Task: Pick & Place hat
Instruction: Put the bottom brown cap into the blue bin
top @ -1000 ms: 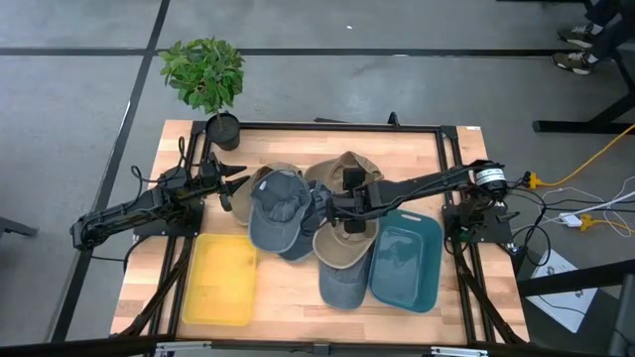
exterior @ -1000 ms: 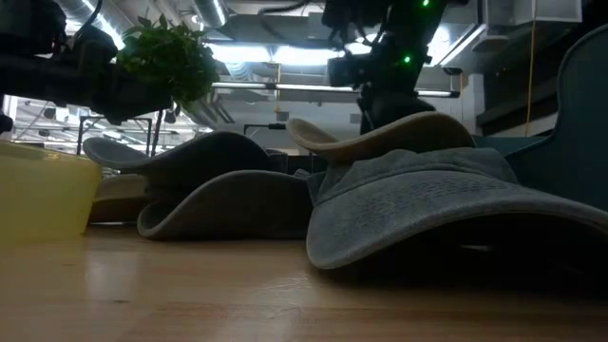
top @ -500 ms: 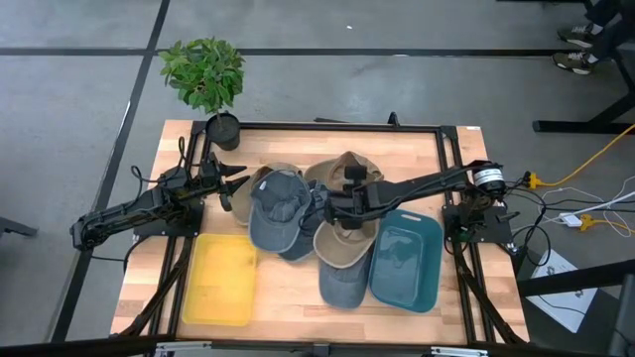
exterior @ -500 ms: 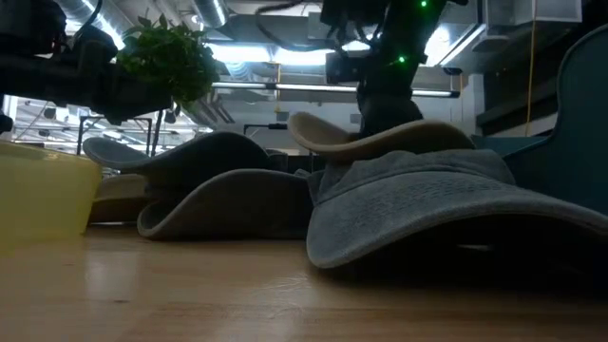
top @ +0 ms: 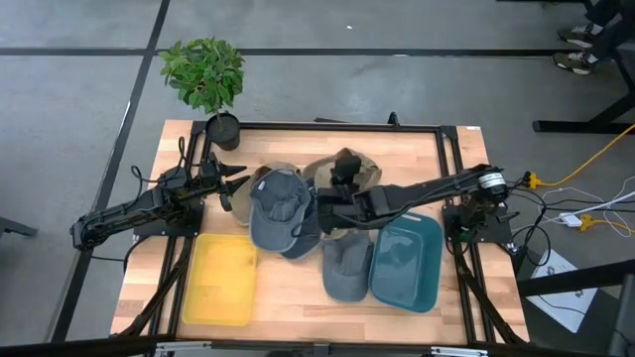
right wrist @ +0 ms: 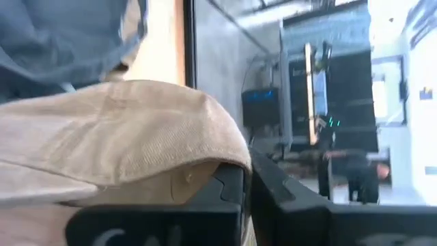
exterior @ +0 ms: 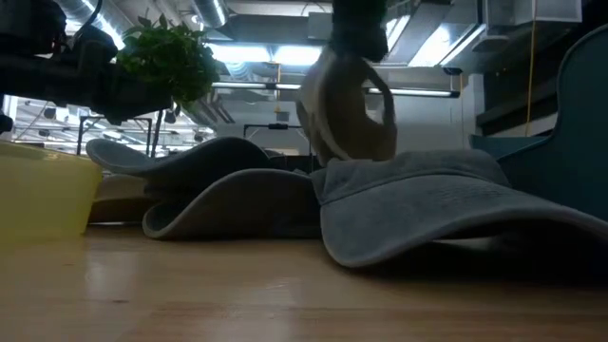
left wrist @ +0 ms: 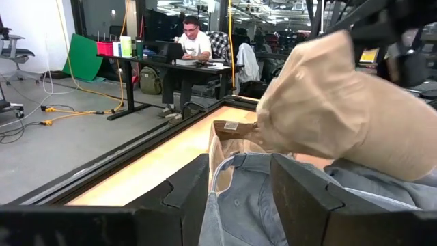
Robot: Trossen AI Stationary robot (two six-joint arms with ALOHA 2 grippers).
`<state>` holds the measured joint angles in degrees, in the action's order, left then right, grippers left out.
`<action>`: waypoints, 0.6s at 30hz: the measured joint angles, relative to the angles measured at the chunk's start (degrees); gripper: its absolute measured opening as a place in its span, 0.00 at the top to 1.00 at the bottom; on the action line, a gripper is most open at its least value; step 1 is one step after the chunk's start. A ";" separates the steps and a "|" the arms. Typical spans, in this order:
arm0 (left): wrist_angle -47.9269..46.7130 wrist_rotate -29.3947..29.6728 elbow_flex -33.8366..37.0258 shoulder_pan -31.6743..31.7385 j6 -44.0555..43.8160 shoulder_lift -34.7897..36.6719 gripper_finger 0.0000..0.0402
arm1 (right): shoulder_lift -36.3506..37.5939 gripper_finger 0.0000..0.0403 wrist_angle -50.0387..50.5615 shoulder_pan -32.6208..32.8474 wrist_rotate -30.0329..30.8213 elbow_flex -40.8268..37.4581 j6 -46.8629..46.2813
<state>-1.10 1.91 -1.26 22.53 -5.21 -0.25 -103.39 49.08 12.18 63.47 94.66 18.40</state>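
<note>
Lifted off the grey cap [top: 346, 268] since the earlier frame, the tan hat [exterior: 347, 112] hangs mid-frame, pinched in the right gripper [top: 335, 205]'s closed jaws. Left gripper [top: 226, 185] waits centre-left above the bench [top: 288, 302], jaws partly open.

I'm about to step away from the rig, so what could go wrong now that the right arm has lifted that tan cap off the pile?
The right gripper is shut on only an edge of the tan cap, which hangs limp, so it may slip out in transit. The cap dangles just above the blue caps and could snag or drag one. The left gripper waits beside the pile, close enough for the swinging cap to brush it.
</note>
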 joint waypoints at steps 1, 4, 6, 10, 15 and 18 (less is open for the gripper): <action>0.00 0.00 0.00 -0.01 0.00 0.00 0.62 | 0.00 0.98 -0.02 0.57 0.01 1.00 1.07; 0.00 0.00 -0.01 0.01 0.00 0.00 0.62 | 0.00 0.98 -0.11 2.35 0.05 3.59 3.96; 0.00 0.00 0.00 -0.01 0.00 0.00 0.63 | 0.00 0.98 -0.11 3.55 0.03 4.97 4.85; 0.02 0.01 -0.01 -0.01 0.01 0.01 0.63 | 0.09 0.98 -1.27 5.81 0.01 6.18 7.08; 1.32 -0.11 0.00 0.01 -0.21 0.02 0.62 | 0.10 0.98 -2.39 7.82 -1.47 7.09 7.65; 1.28 -1.22 0.00 0.01 -2.16 0.00 0.62 | 0.11 0.98 -3.99 8.70 -3.47 7.10 7.81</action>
<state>0.18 0.69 -1.26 22.55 -7.37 -0.25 -103.28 45.09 20.88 60.00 101.75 26.21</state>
